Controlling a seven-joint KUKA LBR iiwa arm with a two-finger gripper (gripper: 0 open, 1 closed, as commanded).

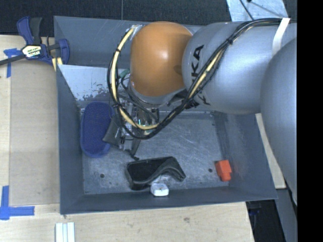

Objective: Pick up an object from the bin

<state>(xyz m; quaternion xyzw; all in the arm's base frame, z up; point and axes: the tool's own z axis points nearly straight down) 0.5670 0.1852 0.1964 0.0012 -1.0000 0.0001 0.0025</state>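
Note:
My gripper [124, 133] hangs low over the left half of the bin, under the arm's orange cover. Its left side is against the right edge of a blue oval brush-like pad [95, 128] that lies by the bin's left wall. Just below the gripper, near the front wall, lies a curved black object [153, 169] with a small white piece [160, 189] at its front edge. I see nothing held in the gripper.
A small orange block [223, 169] lies at the bin's right front. The arm and its cables cover the bin's back and middle. Bare floor shows between the black object and the orange block.

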